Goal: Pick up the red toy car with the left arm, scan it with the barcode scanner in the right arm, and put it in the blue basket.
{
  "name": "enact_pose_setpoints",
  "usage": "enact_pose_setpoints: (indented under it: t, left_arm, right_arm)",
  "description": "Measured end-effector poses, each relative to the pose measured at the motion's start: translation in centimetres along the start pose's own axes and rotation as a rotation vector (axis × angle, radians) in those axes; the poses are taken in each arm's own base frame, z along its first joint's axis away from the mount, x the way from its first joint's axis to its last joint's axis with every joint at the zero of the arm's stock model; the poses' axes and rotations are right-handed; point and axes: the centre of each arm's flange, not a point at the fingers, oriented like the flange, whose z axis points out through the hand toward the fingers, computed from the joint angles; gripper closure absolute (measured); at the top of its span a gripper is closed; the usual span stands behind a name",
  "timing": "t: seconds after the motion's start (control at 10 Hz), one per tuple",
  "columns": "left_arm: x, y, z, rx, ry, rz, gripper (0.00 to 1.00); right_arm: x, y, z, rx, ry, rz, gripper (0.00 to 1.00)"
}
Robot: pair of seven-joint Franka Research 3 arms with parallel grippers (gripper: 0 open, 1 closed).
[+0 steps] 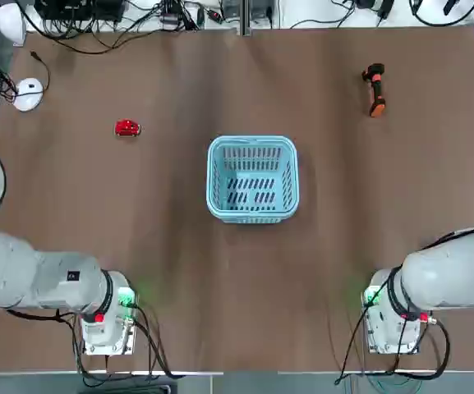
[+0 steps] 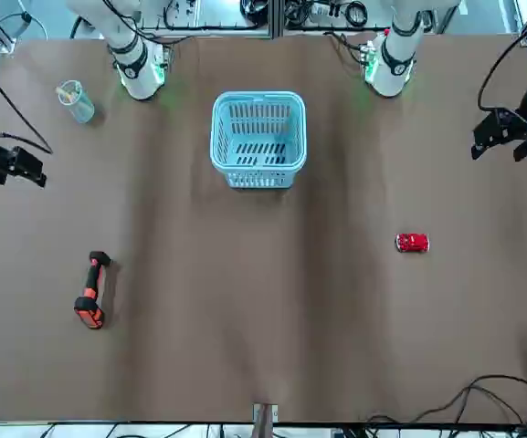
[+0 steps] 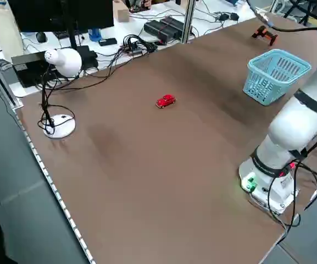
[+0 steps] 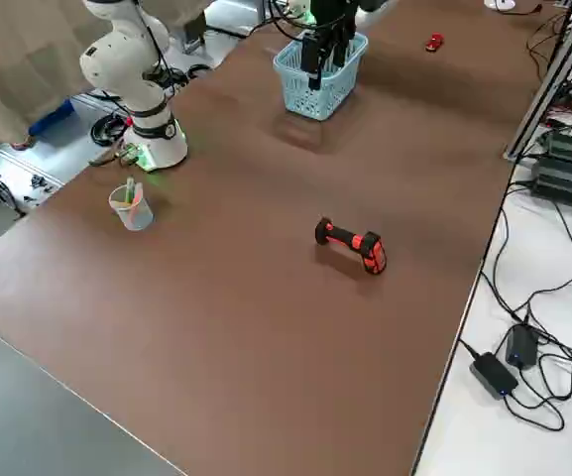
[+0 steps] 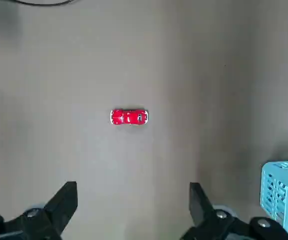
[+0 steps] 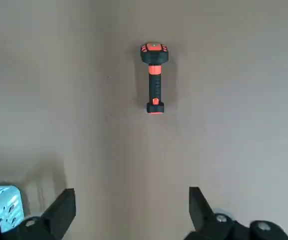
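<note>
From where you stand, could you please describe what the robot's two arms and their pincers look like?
Both the left arm and the right arm are glossy white, with black joint rings, green and red lights at their bases and trailing black cables. The left pincer and the right pincer have dark, wedge-shaped fingers.

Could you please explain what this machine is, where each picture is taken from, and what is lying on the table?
These are two white robot arms mounted side by side at a brown table. One picture looks straight down, one faces the robot from across the table, two look in from its sides, and two come from cameras on the wrists. The left gripper and the right gripper are both open and hold nothing; both hang above the table. On the table lie a red toy car on the robot's left, a light blue basket in the middle, which looks empty, and a black and orange barcode scanner on its right. A clear cup stands near the right arm's base, and the base of a white desk lamp sits at the far left corner.
</note>
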Motion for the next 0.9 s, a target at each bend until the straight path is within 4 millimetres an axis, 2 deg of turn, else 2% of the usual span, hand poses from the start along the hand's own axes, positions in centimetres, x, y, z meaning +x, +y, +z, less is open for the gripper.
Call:
enact_pose_setpoints:
  t: [0.6,0.9]
  left_arm:
    - [0.00,-0.29,-0.01,0.000,0.000,-0.008,0.01]
    - [-0.01,-0.92,0.01,0.000,0.000,-0.111,0.01]
  right_arm:
    - [0.00,0.00,0.00,0.000,0.000,0.000,0.00]
    - [0.01,-0.03,0.11,0.000,-0.003,0.000,0.00]
